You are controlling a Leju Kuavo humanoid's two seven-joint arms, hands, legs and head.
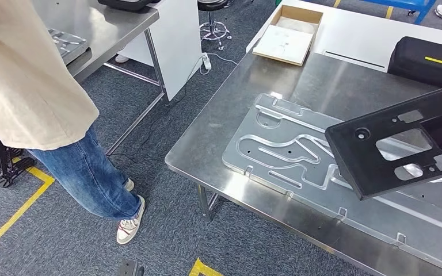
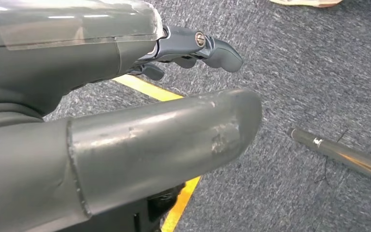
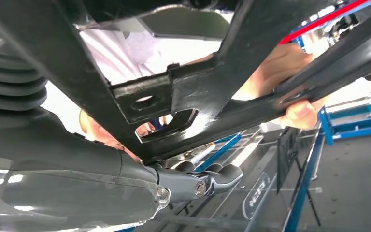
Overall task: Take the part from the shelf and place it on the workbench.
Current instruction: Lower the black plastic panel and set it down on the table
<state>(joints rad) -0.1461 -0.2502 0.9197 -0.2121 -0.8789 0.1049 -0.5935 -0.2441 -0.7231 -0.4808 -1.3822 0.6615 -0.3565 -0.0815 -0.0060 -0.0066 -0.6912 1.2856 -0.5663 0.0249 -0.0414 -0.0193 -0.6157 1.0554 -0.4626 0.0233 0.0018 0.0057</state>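
Note:
The black part (image 1: 397, 144), a flat frame with several cut-outs, hangs tilted above the right side of the steel workbench (image 1: 276, 75) and over a large silver machined plate (image 1: 276, 149). In the right wrist view the same black part (image 3: 193, 92) lies close across my right hand (image 3: 193, 181), whose dark fingers curl beneath it and hold it. A person's hand (image 3: 290, 82) also grips one bar of the part. My left hand (image 2: 125, 111) hangs over the carpet, thumb and fingers apart, holding nothing.
A person in a beige top and jeans (image 1: 34, 86) stands left of the workbench. A cardboard box (image 1: 290, 34) and a black case (image 1: 426, 57) sit at the bench's far side. A second steel table (image 1: 109, 29) stands at the back left. Yellow tape (image 1: 17, 213) marks the floor.

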